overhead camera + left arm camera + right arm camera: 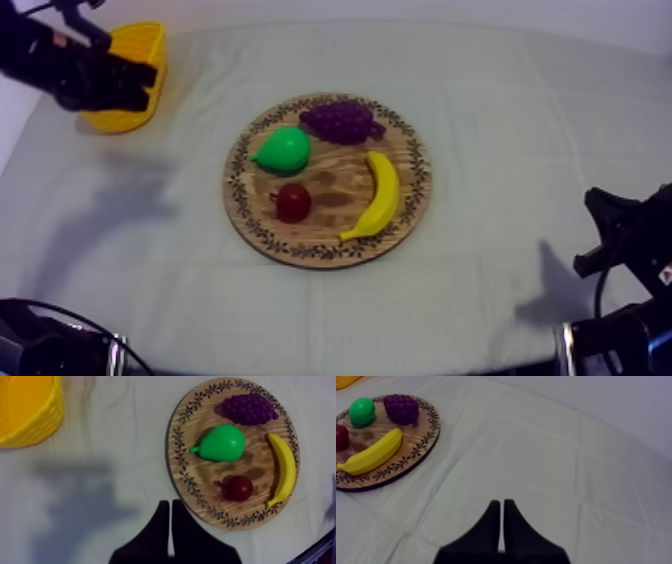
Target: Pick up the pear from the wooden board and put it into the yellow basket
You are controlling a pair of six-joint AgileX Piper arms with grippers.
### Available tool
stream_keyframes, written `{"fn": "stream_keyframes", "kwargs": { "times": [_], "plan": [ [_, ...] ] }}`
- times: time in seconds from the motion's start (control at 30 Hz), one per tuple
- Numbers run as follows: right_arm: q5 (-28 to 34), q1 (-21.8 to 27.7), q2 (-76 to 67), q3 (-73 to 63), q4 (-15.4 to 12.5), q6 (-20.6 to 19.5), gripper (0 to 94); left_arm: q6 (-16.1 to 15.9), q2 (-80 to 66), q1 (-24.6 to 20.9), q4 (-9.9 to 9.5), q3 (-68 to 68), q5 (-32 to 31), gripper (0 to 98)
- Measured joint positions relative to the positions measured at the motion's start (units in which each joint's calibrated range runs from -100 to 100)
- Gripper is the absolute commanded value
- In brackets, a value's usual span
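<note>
On grey-white cloth (pixel 500 120), wooden board (pixel 335 228) mid-frame. Open closed, empty left gripper (pixel 169 503); straddle pear (pixel 282 150) belly, clear of grapes (pixel 342 120). Leave right gripper (pixel 501 502) closed, empty.

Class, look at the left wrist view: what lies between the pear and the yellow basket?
In the left wrist view, only the rim of the board and bare cloth lie between the pear and the yellow basket.

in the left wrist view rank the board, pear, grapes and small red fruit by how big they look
1. wooden board, by far the largest
2. pear and bunch of grapes, too alike to rank
3. small red fruit, the smallest
</note>
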Motion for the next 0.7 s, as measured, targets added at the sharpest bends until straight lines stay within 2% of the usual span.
{"fn": "stream_keyframes", "kwargs": {
  "times": [0.37, 0.57, 0.7],
  "plan": [
    [0.0, 0.0, 0.0, 0.0, 0.0, 0.0, 0.4, -0.75, 21.29, 1.57, 2.32, -19.94, 1.66, 0.0],
    [0.0, 0.0, 0.0, 0.0, 0.0, 0.0, 0.4, -0.72, 29.81, 2.56, 2.42, -27.66, 2.74, 0.0],
    [0.0, 0.0, 0.0, 0.0, 0.0, 0.0, 0.4, -2.53, 31.43, 3.33, 2.5, -28.54, 3.25, 0.0]
  ]
}}
